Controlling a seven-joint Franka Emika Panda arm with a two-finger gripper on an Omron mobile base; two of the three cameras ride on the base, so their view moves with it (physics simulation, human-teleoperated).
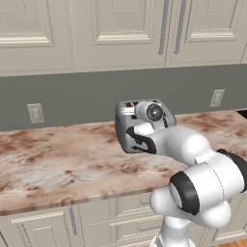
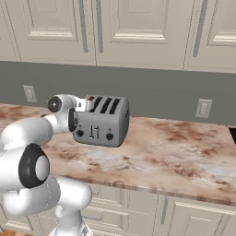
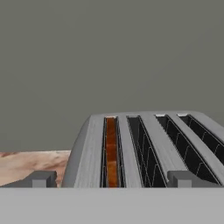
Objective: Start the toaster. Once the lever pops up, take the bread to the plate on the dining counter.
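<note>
Grey finger tips of my pincer (image 3: 113, 178) stand apart at the bottom of the hand view, the left one beside the toaster (image 3: 144, 148), the right one in front of its middle, clamped on nothing, low beside its top at the end with the filled slot. The bread (image 3: 111, 151) sits sunk in the outermost slot, only its orange-brown edge showing. As I judge it, the risk is reaching for the slice while it is still down: my tips could jam in the narrow slot or shove the toaster along the marble table (image 2: 175, 152). The thin black levers (image 2: 94, 132) sit on the front face, so a push from above could miss them. No brand, label or writing can be read anywhere.
</note>
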